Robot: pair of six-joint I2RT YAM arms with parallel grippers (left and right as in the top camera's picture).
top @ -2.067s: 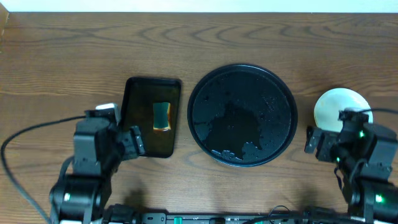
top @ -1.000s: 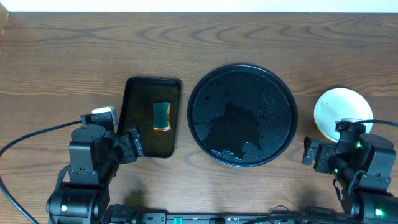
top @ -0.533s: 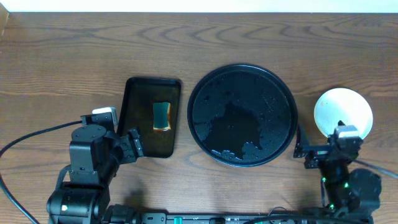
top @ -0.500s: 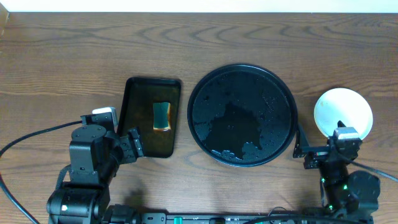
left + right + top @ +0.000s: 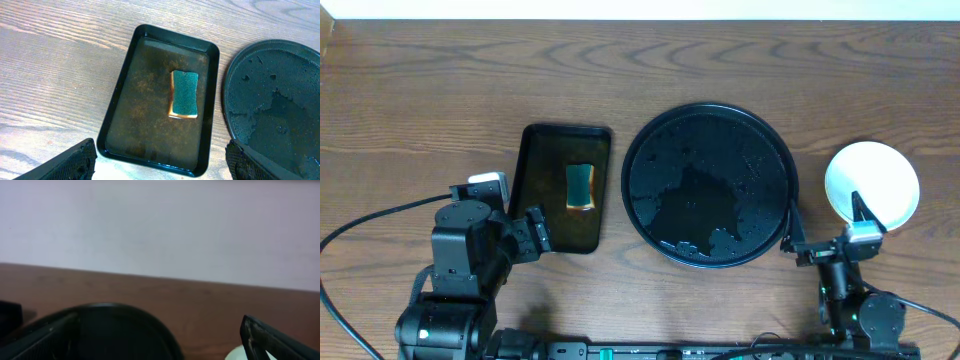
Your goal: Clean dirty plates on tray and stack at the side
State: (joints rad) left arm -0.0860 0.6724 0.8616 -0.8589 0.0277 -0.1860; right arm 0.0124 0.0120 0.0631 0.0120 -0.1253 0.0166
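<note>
The round black tray sits mid-table, wet, with no plate on it; it also shows in the left wrist view and the right wrist view. The plates lie on the bare wood to its right as one pale round disc; only the top one shows, clean. A sliver of them appears in the right wrist view. My right gripper is open and empty, tilted up near the front edge between tray and plates. My left gripper is open and empty, just in front of the rectangular tray.
A small rectangular black tray left of the round tray holds a green-and-yellow sponge, seen also in the left wrist view. A black cable runs over the wood at the left. The right wrist view faces a pale wall.
The right arm has moved slightly to the left and tipped upward, uncovering the whole plate stack. The left arm has stayed still over the last second.
</note>
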